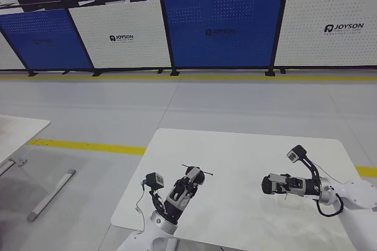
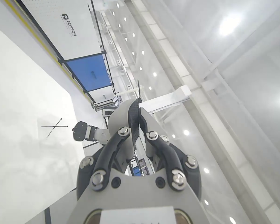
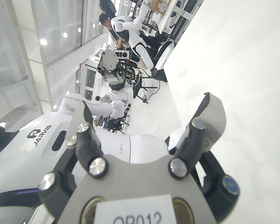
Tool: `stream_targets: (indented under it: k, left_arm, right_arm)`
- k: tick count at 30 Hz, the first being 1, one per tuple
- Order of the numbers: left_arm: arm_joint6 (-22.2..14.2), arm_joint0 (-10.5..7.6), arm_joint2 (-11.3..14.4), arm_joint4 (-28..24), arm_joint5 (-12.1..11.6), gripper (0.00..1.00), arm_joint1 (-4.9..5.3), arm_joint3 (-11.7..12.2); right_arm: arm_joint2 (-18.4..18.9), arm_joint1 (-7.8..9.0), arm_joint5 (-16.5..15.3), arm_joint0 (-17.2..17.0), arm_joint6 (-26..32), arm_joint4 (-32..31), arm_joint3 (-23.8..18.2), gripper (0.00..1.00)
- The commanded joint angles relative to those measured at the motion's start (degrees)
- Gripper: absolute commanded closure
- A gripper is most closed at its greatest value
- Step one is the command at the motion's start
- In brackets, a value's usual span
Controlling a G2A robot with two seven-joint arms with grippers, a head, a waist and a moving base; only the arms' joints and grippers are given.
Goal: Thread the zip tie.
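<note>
Left gripper (image 1: 196, 176): over the near left part of the table (image 1: 251, 147), lifted off the table top. In its own wrist view we see the fingers (image 2: 134, 117) pressed together and clenched on a thin black zip tie (image 2: 138, 89). A short, slender end of the tie sticks out past the fingertips, clear of the table's surface.

Two more black zip ties (image 2: 54, 127) lie flat on the table top. One is laid across the other, and they touch where they cross.

In the top view, fine black lines show right at the left gripper's tip, above the table. We cannot tell from that view whether they are the pinched tie or the crossed pair lying on the table.

Right gripper (image 3: 145, 102): over the right part of the table, also off its surface. Its fingers are spread wide apart with nothing between them, so we log it as released and empty.

The two grippers sit well apart above the table, with bare table top between them in the top view.
</note>
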Motion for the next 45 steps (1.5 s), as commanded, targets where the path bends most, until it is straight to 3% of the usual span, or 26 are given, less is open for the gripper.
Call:
stream_targets:
  k: [1, 6, 9, 16, 22, 30, 45]
  left_arm:
    - [0.53, -0.38, 0.08, 0.32, -0.21, 1.00, -0.06, -0.12]
    - [0.78, 0.90, 0.32, -1.85, -4.69, 1.00, -0.22, -2.46]
    - [0.09, 1.85, -0.68, -1.65, -4.69, 1.00, -0.18, -3.32]
    - [0.08, 1.75, -0.65, -1.59, -4.50, 1.00, -0.18, -3.19]
    - [3.52, -1.60, 1.00, 5.48, 2.13, 1.00, -0.50, 1.38]
    - [7.83, -8.50, 5.50, 14.68, 11.09, 1.00, -1.37, 10.98]
    - [7.83, -8.50, 5.50, 14.68, 11.09, 1.00, -1.37, 10.98]
  right_arm:
    - [0.00, 0.00, 0.00, 0.00, 0.00, 0.00, 0.00, 0.00]
    - [0.00, 0.00, 0.00, 0.00, 0.00, 0.00, 0.00, 0.00]
    - [0.00, 0.00, 0.00, 0.00, 0.00, 0.00, 0.00, 0.00]
    - [0.00, 0.00, 0.00, 0.00, 0.00, 0.00, 0.00, 0.00]
    - [0.00, 0.00, 0.00, 0.00, 0.00, 0.00, 0.00, 0.00]
    - [0.00, 0.00, 0.00, 0.00, 0.00, 0.00, 0.00, 0.00]
    - [0.00, 0.00, 0.00, 0.00, 0.00, 0.00, 0.00, 0.00]
